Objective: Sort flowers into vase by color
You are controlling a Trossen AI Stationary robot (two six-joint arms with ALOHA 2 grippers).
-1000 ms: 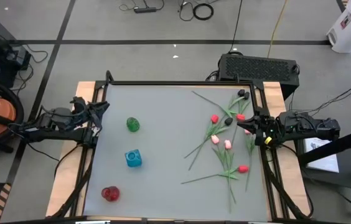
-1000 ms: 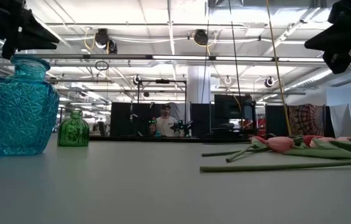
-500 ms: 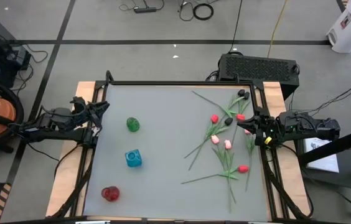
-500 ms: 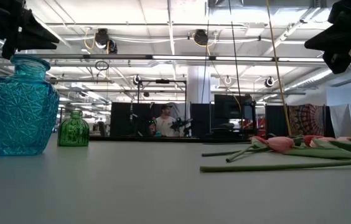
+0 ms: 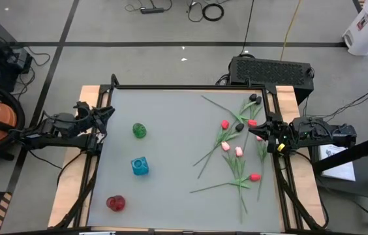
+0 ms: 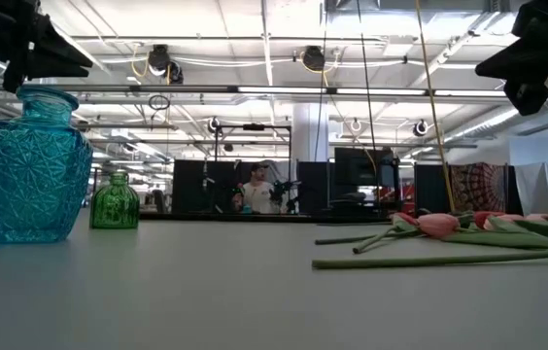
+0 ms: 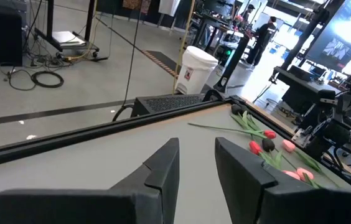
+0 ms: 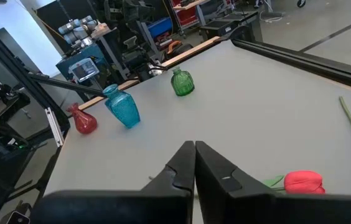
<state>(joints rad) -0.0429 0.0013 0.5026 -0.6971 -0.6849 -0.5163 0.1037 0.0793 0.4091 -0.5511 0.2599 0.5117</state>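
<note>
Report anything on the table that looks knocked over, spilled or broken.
Nothing stands out. The green vase, blue vase and red vase stand upright and empty. The flowers lie loose in a crossed pile on the table near the right gripper, unsorted but intact.

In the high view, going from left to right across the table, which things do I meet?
Left gripper → red vase → green vase and blue vase, nearly level → the flowers → right gripper.
</note>
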